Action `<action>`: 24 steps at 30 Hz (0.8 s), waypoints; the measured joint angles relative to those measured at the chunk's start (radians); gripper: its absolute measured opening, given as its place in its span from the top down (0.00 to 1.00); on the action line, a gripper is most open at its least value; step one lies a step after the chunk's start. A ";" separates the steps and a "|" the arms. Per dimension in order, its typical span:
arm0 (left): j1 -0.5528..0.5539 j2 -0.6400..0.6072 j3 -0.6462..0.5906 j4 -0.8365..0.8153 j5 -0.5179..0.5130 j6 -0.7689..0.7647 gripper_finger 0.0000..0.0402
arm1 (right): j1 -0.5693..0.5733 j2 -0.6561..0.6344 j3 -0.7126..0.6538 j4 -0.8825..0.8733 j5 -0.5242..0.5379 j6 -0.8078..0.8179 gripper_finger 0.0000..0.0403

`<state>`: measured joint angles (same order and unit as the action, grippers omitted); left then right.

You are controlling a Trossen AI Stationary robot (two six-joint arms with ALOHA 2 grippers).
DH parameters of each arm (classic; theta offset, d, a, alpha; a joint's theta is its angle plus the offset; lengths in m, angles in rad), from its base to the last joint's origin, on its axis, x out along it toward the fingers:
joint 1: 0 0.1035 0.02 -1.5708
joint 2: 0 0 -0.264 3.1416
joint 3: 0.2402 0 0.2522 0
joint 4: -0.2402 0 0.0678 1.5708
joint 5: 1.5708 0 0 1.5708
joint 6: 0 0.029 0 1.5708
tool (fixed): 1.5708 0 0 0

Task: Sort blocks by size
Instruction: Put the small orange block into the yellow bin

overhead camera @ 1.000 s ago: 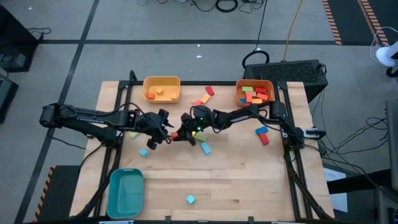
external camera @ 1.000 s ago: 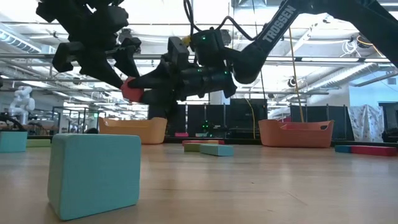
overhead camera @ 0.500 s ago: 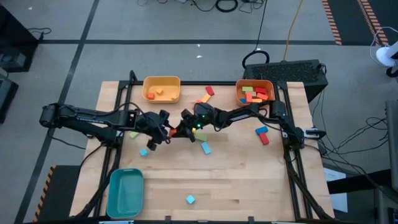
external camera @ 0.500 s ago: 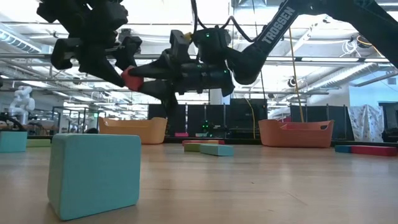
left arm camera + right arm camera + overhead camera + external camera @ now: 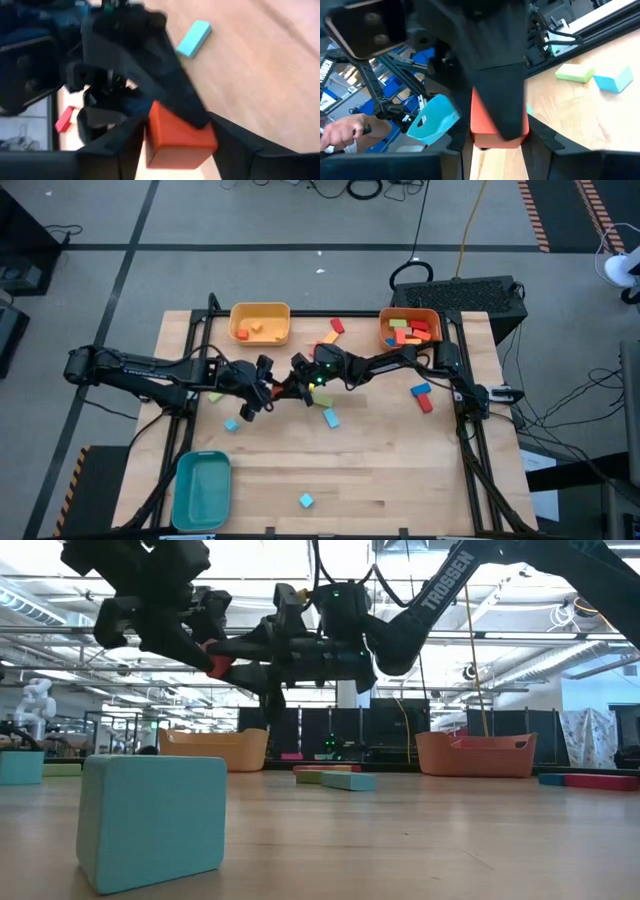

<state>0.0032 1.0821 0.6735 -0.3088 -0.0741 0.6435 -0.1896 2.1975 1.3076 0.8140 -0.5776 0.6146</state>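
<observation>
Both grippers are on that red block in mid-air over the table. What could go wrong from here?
1. The red block sits between both the left gripper and right gripper above the table; a mistimed release could drop it.
2. The grippers are nearly touching, so they might collide.
3. A dropped block could knock the light blue block below.

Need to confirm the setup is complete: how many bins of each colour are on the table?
Yellow bin: 1
Orange bin: 1
Teal bin: 1
Total: 3 bins
</observation>
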 joint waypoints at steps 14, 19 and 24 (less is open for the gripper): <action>0.001 0.000 0.000 -0.012 -0.105 0.014 0.64 | -0.014 0.000 0.000 0.007 0.008 0.031 0.61; 0.029 0.000 0.000 -0.016 -0.212 -0.019 0.64 | -0.029 0.000 0.000 0.000 0.012 0.018 0.39; 0.099 0.000 0.000 -0.018 -0.231 -0.085 0.64 | -0.033 0.000 0.000 -0.029 0.073 0.012 0.29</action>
<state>0.1027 1.0817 0.6735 -0.3267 -0.3053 0.5583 -0.2226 2.1975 1.3079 0.7852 -0.5041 0.6262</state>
